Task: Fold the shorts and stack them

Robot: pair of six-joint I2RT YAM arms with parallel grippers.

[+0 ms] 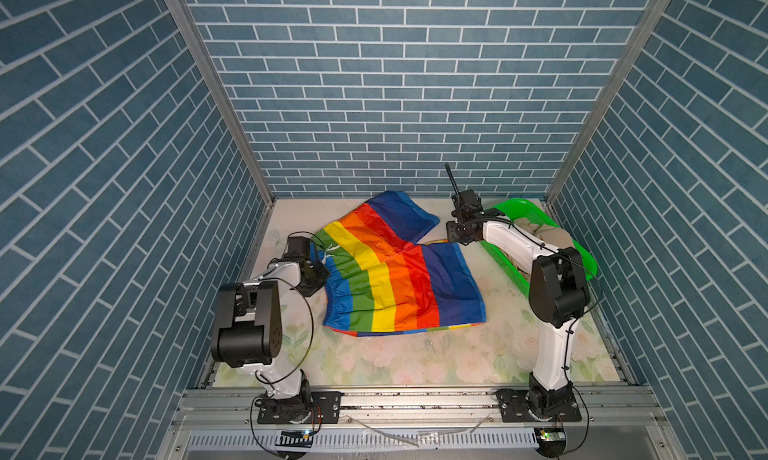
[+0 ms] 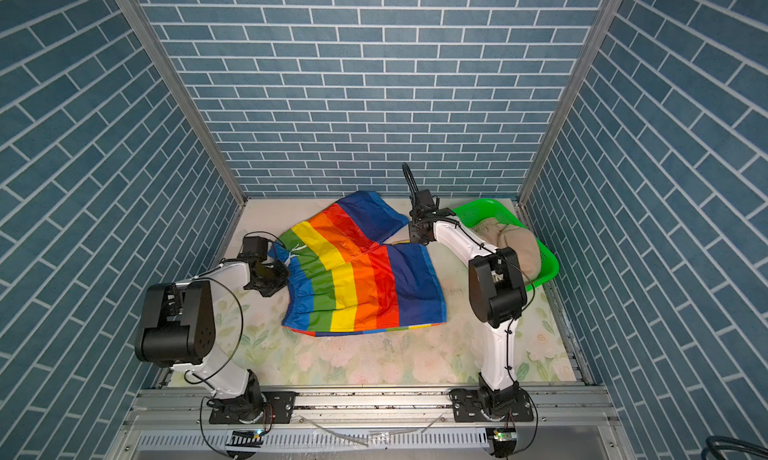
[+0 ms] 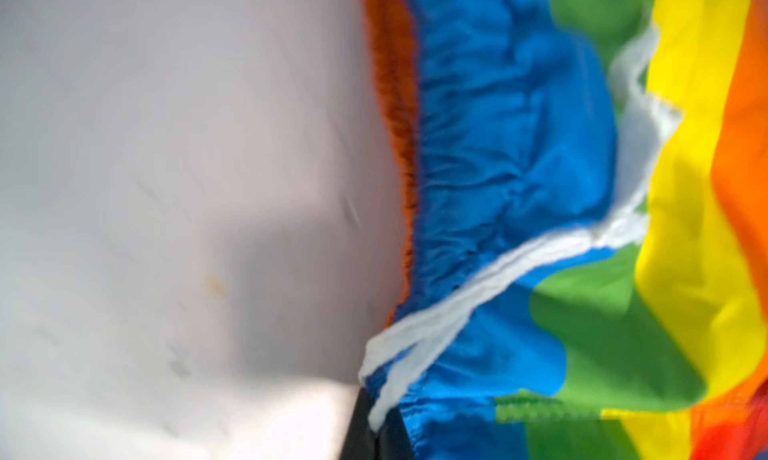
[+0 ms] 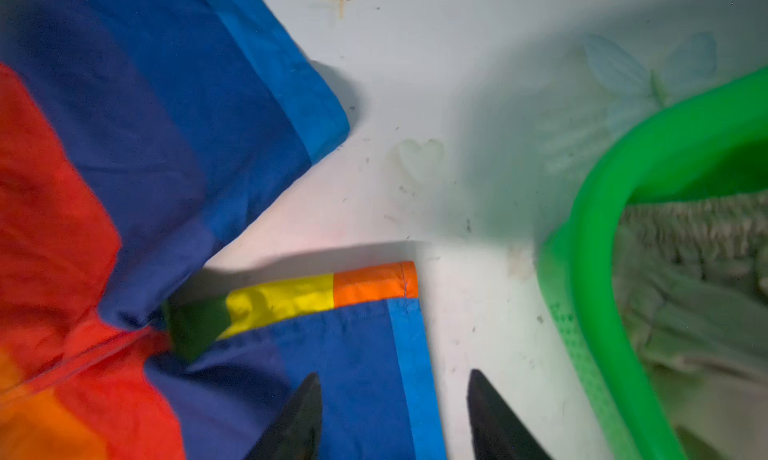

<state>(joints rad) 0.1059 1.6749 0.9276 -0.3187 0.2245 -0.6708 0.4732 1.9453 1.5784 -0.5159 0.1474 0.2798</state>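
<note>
Shorts: two pairs.
Rainbow pair (image 1: 399, 287): one, spread flat between the two grippers, waistband at the left one, leg hems toward the right one.
Beige pair (image 2: 517, 246): one, bunched inside the single green basket (image 2: 482, 204), just beside the right gripper.
Left gripper (image 1: 318, 277): jaws closed against the gathered blue waistband; pinch on cloth unclear.
Right gripper (image 4: 394, 375): fingers apart, straddling one blue hem edge, gripping nothing.
Drawstring (image 3: 478, 287): one, white, lying ahead of the left fingertips.

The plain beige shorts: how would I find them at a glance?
Look to the far right corner of the floral table, where a green perforated plastic basket sits. The beige shorts lie bundled inside it, unlike the rainbow-striped shorts spread on the table.
</note>
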